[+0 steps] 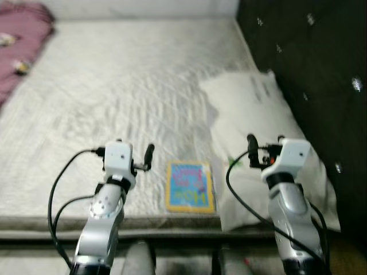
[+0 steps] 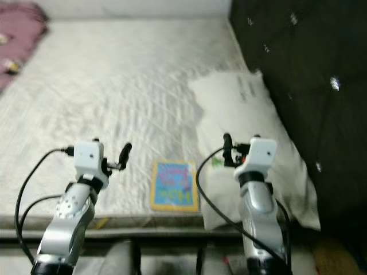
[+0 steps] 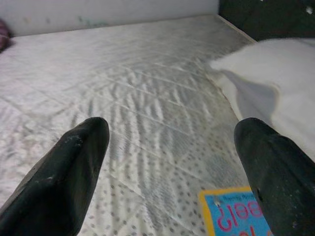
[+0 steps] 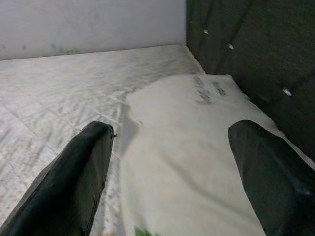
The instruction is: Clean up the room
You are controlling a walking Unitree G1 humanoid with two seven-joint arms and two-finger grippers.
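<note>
White quilted mattress (image 1: 126,97) runs back to a pale wall, a dark tufted headboard (image 1: 309,63) on its right. Near the front edge lies a yellow-bordered book (image 1: 190,187), between the spread-open left gripper (image 1: 135,153) and the right gripper (image 1: 265,148), fingers parted above a white pillow (image 1: 252,109). A maroon blanket (image 1: 20,43) sits far left.

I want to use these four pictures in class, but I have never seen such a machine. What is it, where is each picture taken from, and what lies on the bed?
It is a two-armed robot. The two upper pictures come from its head, looking down at a bare mattress. The left gripper and right gripper are both open and hold nothing. The lower pictures come from wrist cameras, looking out between each gripper's black fingers. On the mattress lie a yellow-edged children's book, a white pillow beside the dark headboard, and a purple blanket in the far corner.
</note>
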